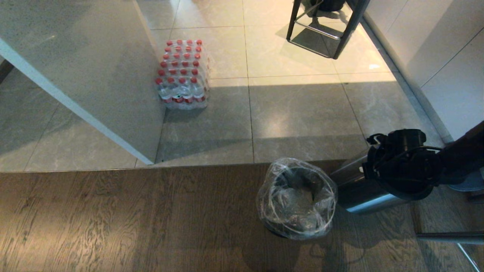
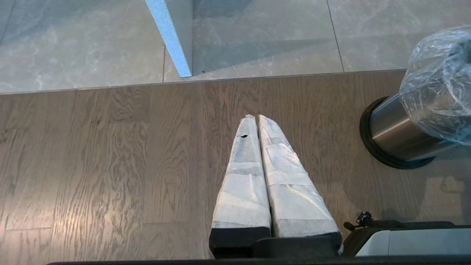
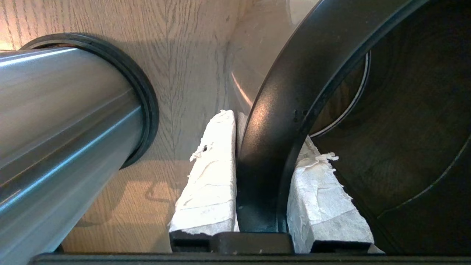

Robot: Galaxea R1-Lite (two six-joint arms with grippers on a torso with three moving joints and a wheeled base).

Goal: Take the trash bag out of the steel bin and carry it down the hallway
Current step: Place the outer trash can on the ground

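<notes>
1. On the wood-plank floor [image 1: 113, 219], just short of the tile edge, stands the inner steel bin [image 2: 395, 138], upright, with the trash bag [image 1: 297, 198] lining it and folded out over its rim.
2. The bag is clear and crinkled; a little pale rubbish shows through at the bottom.
3. Just to its right, the outer steel cylinder [image 1: 355, 192] hangs tilted in the right gripper [image 3: 265, 184], whose taped fingers [image 3: 211, 184] pinch the cylinder's black rim [image 3: 279, 121], one inside and one outside.
4. The left gripper [image 2: 256, 119] hovers over the planks to the bin's left, its two wrapped fingers pressed together on nothing.
5. Beyond, on the grey tiles [image 1: 302, 113], a pack of red-capped bottles [image 1: 183, 75] sits against a pale wall [image 1: 87, 56].
</notes>
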